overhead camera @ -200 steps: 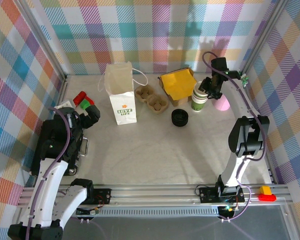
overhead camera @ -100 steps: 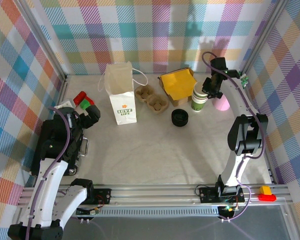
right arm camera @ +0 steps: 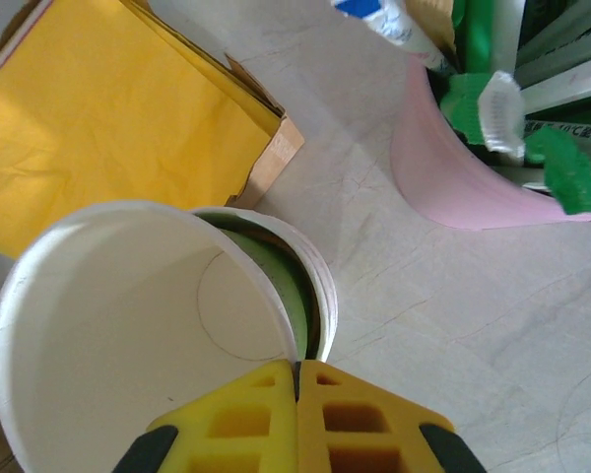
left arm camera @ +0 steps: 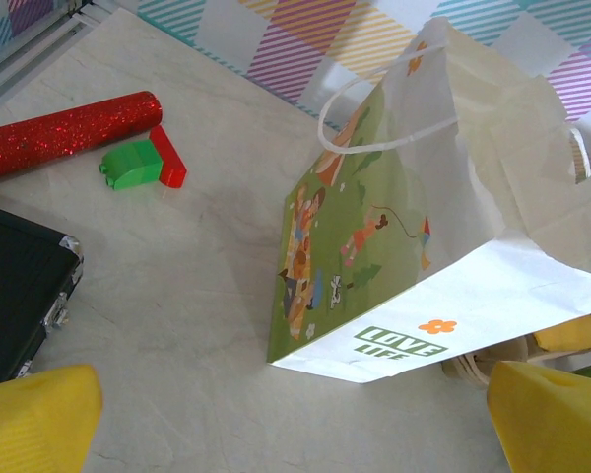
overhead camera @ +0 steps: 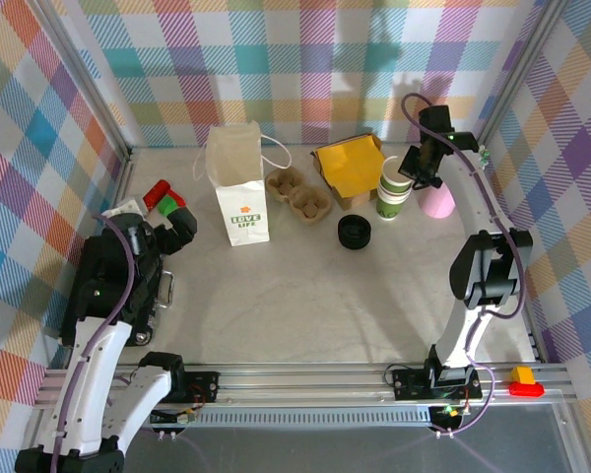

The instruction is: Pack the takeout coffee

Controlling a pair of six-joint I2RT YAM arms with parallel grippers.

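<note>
Where the right gripper [right arm camera: 296, 379] pinches, the cup [right arm camera: 118, 325]'s rim lies

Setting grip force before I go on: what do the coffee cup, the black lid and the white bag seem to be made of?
Cup: paper by the look, matte white inside, thin wall. Lid: probably moulded plastic, black, ridged; too small to be sure. Bag: thin paper, printed, creased, with cord handles.

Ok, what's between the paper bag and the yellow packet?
A brown pulp cup carrier lies between the paper bag and the yellow packet, seen in the top external view.
</note>
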